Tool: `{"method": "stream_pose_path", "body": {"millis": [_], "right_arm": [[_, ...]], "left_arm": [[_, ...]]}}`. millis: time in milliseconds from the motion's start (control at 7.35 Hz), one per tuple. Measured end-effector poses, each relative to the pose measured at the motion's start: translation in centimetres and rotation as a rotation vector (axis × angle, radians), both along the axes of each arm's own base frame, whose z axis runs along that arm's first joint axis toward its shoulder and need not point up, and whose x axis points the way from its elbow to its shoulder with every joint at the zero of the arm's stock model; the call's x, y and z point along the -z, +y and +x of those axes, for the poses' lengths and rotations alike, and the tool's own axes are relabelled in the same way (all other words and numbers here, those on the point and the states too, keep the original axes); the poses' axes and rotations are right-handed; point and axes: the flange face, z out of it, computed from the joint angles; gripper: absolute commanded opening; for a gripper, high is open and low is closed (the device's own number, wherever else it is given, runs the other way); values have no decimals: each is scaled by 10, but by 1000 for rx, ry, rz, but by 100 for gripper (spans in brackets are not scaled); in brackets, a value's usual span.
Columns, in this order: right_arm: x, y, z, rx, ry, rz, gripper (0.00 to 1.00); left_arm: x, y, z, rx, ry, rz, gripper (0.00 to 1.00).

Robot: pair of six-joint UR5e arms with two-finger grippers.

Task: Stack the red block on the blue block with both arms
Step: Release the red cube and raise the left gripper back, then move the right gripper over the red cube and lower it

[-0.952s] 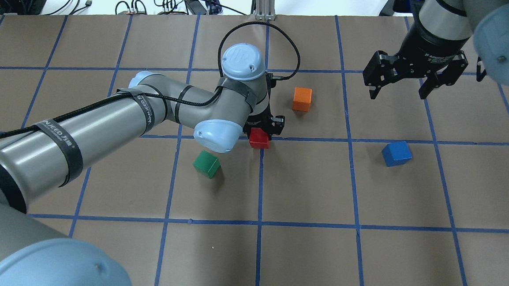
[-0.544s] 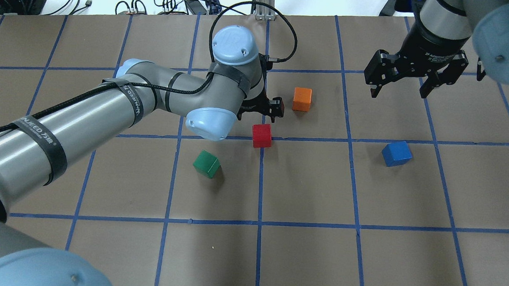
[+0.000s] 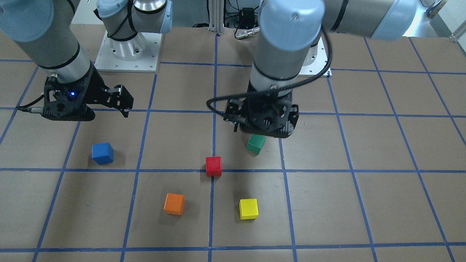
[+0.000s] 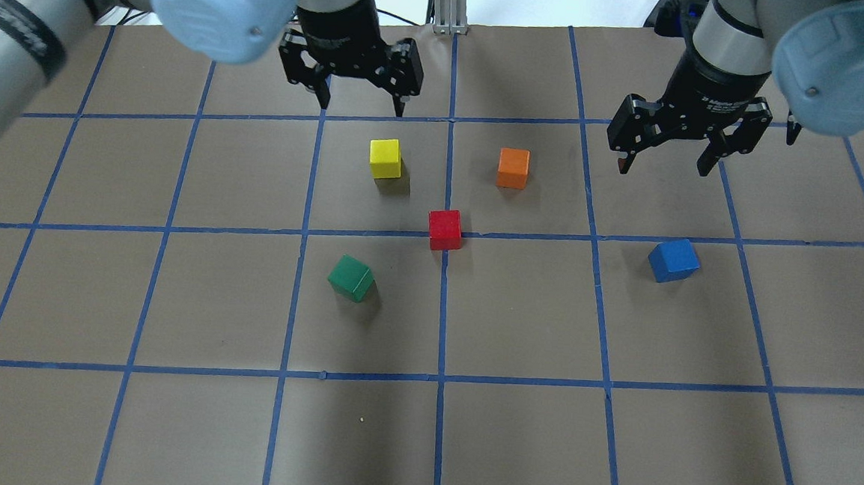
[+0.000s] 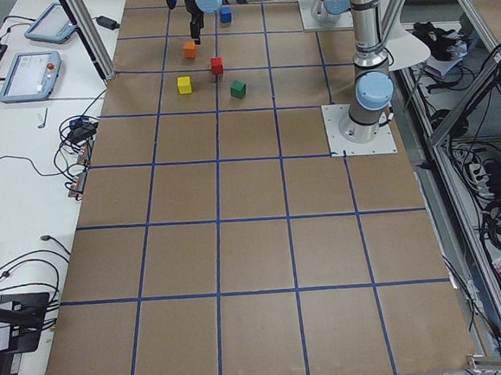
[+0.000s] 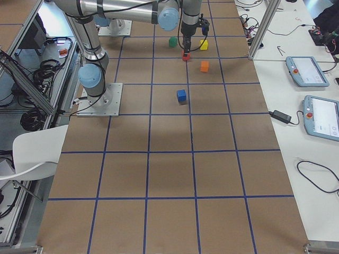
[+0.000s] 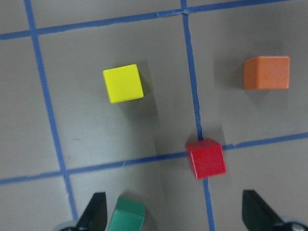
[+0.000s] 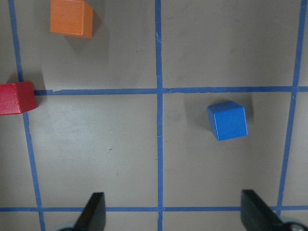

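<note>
Toward the far edge of the bench, my left gripper hangs above the surface, fingers spread wide. My right gripper hovers nearer the right edge, fingers spread too. The red block sits mid-bench where two blue tape lines cross. The blue block lies well apart from it, toward the right edge
</note>
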Motion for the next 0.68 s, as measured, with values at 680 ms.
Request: {"method": "stream_pose_path", "body": {"millis": [680], "right_arm": [[76,-37,101,48,4,-54,100]], "left_arm": [[-14,76,94,3,-6,4,100]]}}
